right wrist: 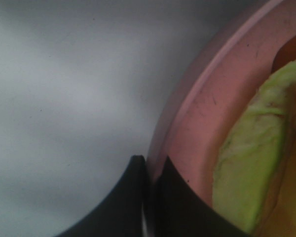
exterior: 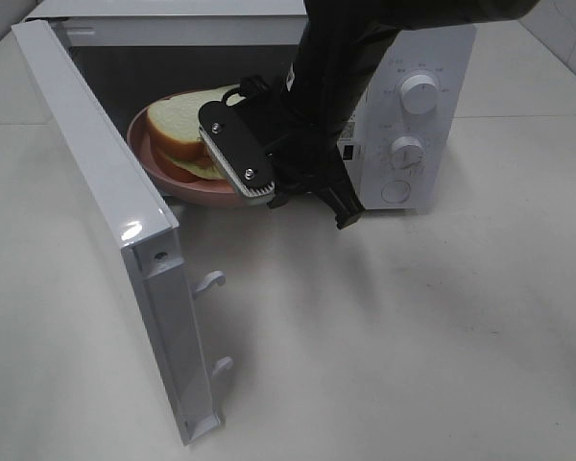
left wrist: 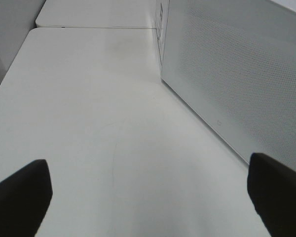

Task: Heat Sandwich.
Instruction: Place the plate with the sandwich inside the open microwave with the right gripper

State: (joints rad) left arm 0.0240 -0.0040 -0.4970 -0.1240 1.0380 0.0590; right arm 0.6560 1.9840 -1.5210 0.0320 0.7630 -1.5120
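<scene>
Right gripper fingertips fill the foreground of the right wrist view: the jaws are pressed narrow and pinch the rim of the pink plate. Just past the tips, yellow-green filling of the sandwich faces the gripper.

High view:
- The sandwich lies flat on the plate, in the mouth of the microwave. The plate's far part is inside the dark cavity and its near rim is at the sill.
- The sandwich's long axis runs roughly across the opening, side to side. The pale top slice faces up and the tan crust edge faces the door side.
- The door is swung wide on the left, edge-on toward the camera, with two latch hooks projecting toward the table.
- The arm enters between the door and the control panel with its two knobs. It is close to the panel side, with more room on the door side.
- The table in front of the oven lies open.

Left gripper: the jaws stand wide with nothing between them, above bare tabletop. A white perforated panel runs along one side, near one fingertip, and there is free surface on the other side.
</scene>
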